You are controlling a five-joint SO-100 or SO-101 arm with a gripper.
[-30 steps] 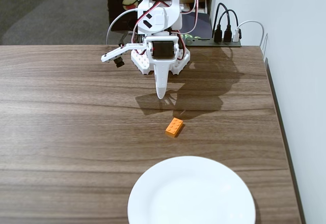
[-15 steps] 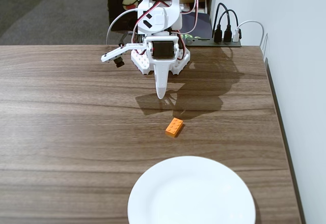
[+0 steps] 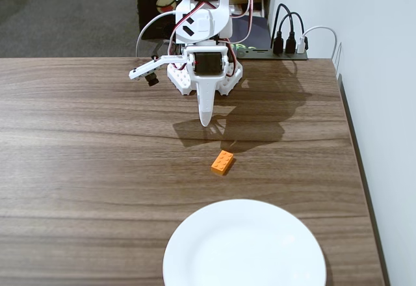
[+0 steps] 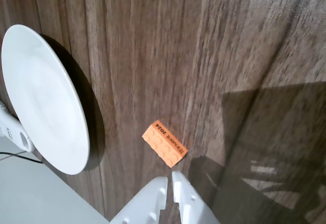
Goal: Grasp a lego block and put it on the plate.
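Observation:
The orange lego block (image 3: 222,162) lies flat on the wooden table, studs up, between the arm and the plate. In the wrist view the lego block (image 4: 164,143) lies just beyond my fingertips. The white plate (image 3: 244,247) sits at the table's near edge; in the wrist view the plate (image 4: 43,98) is at the left. My white gripper (image 3: 206,121) hangs above the table behind the block, fingertips pointing down, jaws nearly together with a thin gap and nothing between them. In the wrist view the gripper (image 4: 169,180) enters from the bottom edge.
The arm's base (image 3: 205,71) stands at the table's far edge. A power strip with black and white plugs (image 3: 289,47) lies behind it on the right. A white wall (image 3: 377,71) runs close along the table's right edge.

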